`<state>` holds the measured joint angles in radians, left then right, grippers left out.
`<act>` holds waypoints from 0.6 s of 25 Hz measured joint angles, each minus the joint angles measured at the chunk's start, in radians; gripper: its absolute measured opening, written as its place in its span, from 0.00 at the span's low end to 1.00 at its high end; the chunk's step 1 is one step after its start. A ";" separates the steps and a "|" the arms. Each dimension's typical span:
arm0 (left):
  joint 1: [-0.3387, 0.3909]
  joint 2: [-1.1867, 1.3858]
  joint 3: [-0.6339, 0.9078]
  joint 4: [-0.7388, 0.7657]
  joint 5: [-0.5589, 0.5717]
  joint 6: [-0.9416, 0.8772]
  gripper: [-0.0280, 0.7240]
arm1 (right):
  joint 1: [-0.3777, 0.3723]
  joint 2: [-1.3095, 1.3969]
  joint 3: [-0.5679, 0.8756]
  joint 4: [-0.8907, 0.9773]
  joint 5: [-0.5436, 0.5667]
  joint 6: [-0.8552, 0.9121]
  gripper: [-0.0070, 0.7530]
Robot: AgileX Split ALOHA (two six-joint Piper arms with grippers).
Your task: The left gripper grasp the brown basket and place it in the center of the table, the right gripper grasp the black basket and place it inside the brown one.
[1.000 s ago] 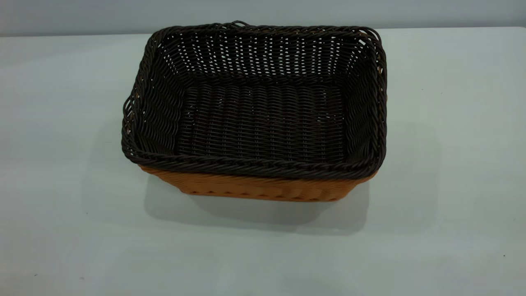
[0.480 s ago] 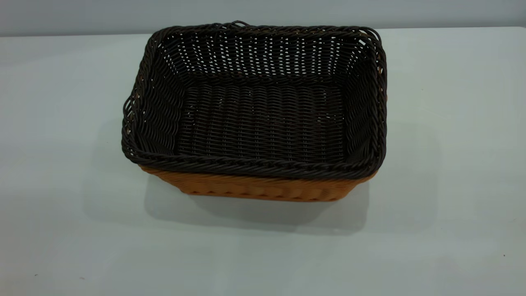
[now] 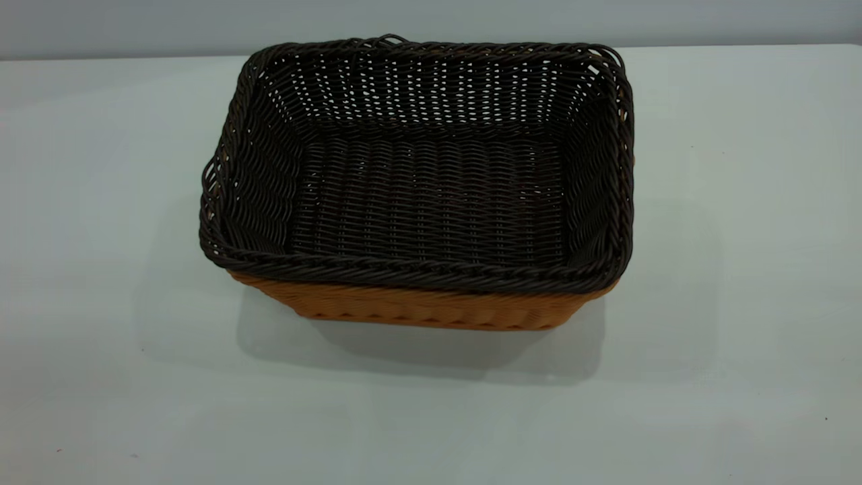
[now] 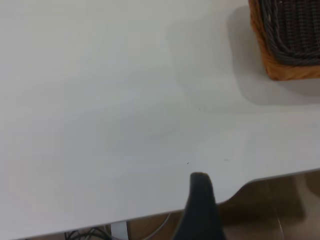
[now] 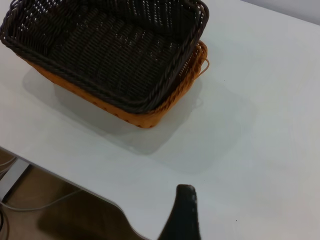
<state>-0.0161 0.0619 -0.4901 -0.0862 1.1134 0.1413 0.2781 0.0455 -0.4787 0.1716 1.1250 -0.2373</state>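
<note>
The black basket (image 3: 431, 195) sits nested inside the brown basket (image 3: 417, 306) at the middle of the table (image 3: 741, 269); only the brown one's front wall shows below the dark rim. Neither gripper appears in the exterior view. In the left wrist view, my left gripper (image 4: 245, 200) hovers over the table's edge, far from the brown basket (image 4: 280, 67), with one dark finger (image 4: 200, 205) showing and nothing beside it. My right gripper (image 5: 225, 205) also hangs near a table edge, away from the black basket (image 5: 110, 50), one finger (image 5: 185, 212) in sight, holding nothing.
The table's edge (image 4: 270, 176) and the floor with cables (image 5: 45, 205) lie below both wrists. Bare tabletop surrounds the stacked baskets on all sides.
</note>
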 joint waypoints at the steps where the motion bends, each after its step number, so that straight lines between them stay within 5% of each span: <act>1: 0.000 0.000 0.000 0.000 0.000 0.000 0.74 | 0.000 0.000 0.000 0.000 0.000 0.000 0.79; 15: 0.000 -0.030 0.000 -0.001 -0.001 0.000 0.74 | 0.000 0.000 0.000 0.000 0.000 0.000 0.79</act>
<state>-0.0161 0.0317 -0.4901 -0.0871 1.1123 0.1413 0.2781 0.0455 -0.4787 0.1716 1.1250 -0.2373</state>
